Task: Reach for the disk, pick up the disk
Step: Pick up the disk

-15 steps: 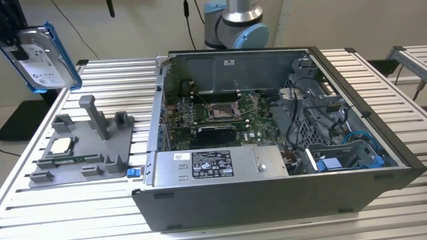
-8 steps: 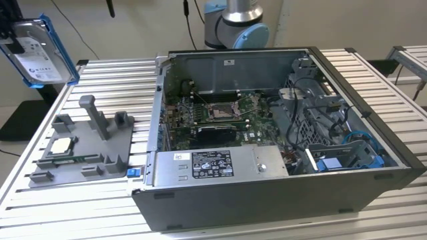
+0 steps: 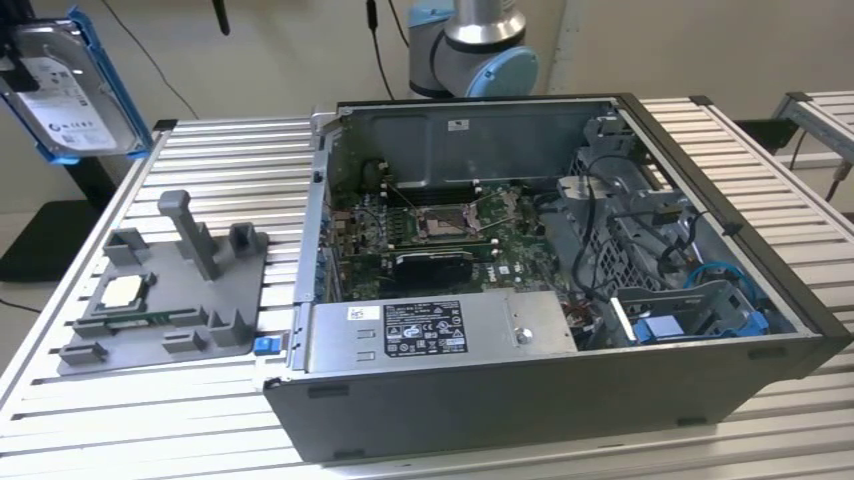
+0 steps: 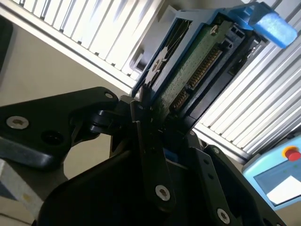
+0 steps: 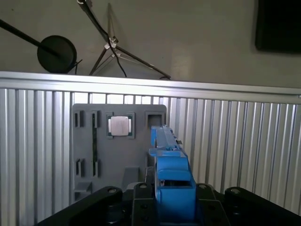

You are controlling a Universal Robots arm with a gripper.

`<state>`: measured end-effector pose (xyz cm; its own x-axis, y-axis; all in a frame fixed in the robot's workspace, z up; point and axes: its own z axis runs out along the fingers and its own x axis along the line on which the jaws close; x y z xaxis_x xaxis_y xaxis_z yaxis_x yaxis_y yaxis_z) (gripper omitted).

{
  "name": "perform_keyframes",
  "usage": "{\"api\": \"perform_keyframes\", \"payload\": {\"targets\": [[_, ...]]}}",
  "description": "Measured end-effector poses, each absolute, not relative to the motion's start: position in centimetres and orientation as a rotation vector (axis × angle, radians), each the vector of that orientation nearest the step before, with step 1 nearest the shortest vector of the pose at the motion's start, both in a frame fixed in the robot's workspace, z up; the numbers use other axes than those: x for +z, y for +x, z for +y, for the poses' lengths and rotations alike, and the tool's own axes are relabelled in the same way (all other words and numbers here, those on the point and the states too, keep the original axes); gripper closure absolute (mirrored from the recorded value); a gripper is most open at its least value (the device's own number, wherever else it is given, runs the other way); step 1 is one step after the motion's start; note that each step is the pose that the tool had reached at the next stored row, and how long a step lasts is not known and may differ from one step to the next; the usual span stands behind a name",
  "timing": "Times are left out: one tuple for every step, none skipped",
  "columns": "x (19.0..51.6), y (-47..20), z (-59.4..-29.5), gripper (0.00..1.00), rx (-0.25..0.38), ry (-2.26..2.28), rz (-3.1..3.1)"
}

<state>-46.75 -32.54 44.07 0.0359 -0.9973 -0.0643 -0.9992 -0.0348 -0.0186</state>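
Observation:
The disk (image 3: 80,100), a silver drive with a white label in a blue bracket, hangs in the air above the table's far corner at the exterior view's left. My gripper (image 3: 19,68) shows as a black part at that view's edge, shut on the disk. The second wrist view looks along the disk's green circuit-board side (image 4: 195,66), which rises from between the black fingers (image 4: 143,136). Seen edge-on in the first wrist view, the disk's blue bracket (image 5: 171,174) stands clamped in the gripper (image 5: 169,209), above the slatted table.
An open computer case (image 3: 747,300) lies on the slatted aluminium table (image 3: 200,150), with a grey stickered box (image 3: 441,325) inside. A grey fixture plate (image 3: 174,300) beside it carries the small square chip (image 3: 123,290), also visible below the disk (image 5: 119,125). The arm's base (image 3: 474,40) stands behind the case.

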Motion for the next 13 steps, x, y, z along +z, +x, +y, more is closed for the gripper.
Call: {"api": "perform_keyframes", "payload": {"targets": [[44.3, -46.7, -32.5, 1.00, 0.052, -2.218, 2.141], [44.4, -46.7, -32.5, 1.00, 0.052, -2.218, 2.141], [44.6, -46.7, -32.5, 1.00, 0.052, -2.218, 2.141], [44.8, -46.7, -32.5, 1.00, 0.052, -2.218, 2.141], [45.0, -46.7, -32.5, 1.00, 0.052, -2.218, 2.141], [45.2, -46.7, -32.5, 1.00, 0.051, -2.218, 2.141], [45.4, -46.7, -32.5, 1.00, 0.052, -2.218, 2.141], [45.5, -46.7, -32.5, 1.00, 0.052, -2.218, 2.141], [45.7, -46.7, -32.5, 1.00, 0.052, -2.218, 2.141], [45.9, -46.7, -32.5, 1.00, 0.052, -2.218, 2.141], [46.0, -46.7, -32.5, 1.00, 0.052, -2.218, 2.141], [46.2, -46.7, -32.5, 1.00, 0.052, -2.218, 2.141], [46.4, -46.7, -32.5, 1.00, 0.052, -2.218, 2.141]]}}
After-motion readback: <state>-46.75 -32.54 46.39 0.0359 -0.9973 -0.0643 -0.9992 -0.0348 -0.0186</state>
